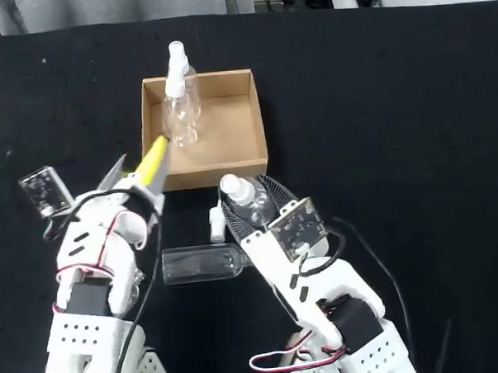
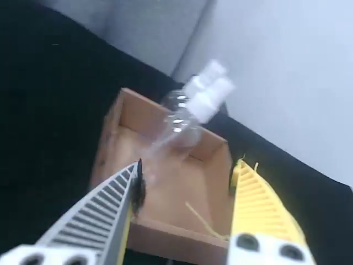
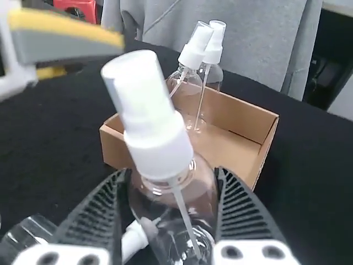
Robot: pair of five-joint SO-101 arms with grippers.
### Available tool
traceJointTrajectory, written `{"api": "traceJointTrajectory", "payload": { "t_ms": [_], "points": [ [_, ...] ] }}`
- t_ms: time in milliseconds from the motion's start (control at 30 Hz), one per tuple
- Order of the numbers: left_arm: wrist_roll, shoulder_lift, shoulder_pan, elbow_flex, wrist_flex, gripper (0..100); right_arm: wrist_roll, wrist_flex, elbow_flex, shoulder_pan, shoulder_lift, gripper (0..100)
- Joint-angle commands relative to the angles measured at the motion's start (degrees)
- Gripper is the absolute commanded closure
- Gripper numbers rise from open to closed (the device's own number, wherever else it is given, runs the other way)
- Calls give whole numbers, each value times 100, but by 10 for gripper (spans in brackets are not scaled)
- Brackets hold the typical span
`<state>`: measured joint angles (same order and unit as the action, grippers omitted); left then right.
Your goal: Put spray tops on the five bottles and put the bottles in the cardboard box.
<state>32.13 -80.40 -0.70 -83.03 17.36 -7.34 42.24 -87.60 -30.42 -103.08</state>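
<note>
R pincer (image 3: 171, 185) is clamping a capped spray bottle (image 3: 165, 207); L pincer (image 2: 187, 171) is hovering, jaws apart, by cardboard box (image 1: 258, 120) holding two capped bottles (image 1: 181, 111); uncapped bottle (image 1: 199, 265) is lying on counter (image 1: 394, 106).

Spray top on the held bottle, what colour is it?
The spray top is white, clearest in the right wrist view.

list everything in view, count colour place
cardboard box: one, brown, far middle of table
capped bottles: two, clear, white tops, in the box's left side
held bottle: one, clear, white top, in right hand
lying bottle: one, clear, on table between arms
loose spray top: one, white, on table by held bottle
table: one, black
left hand: one, grey and yellow, open, at box's near left corner
right hand: one, dark grey, shut on held bottle
</note>
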Motion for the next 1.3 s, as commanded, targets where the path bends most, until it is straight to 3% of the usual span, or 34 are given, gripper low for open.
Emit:
{"api": "traceJointTrajectory", "payload": {
  "t_ms": [0,367,633,1033,1267],
  "points": [
    [-44,-88,646,-189,35,752,149,9,92,123,-593,907],
    [18,-88,1516,-866,0,752,141,-158,251,132,-541,906],
    [782,-88,2070,-998,0,752,149,-167,945,114,-435,906],
    [932,-88,2369,-980,-9,752,167,-1169,2167,114,1938,906],
    [932,-88,2369,-998,-9,752,756,-1960,2589,44,3301,903]
  ]
}}
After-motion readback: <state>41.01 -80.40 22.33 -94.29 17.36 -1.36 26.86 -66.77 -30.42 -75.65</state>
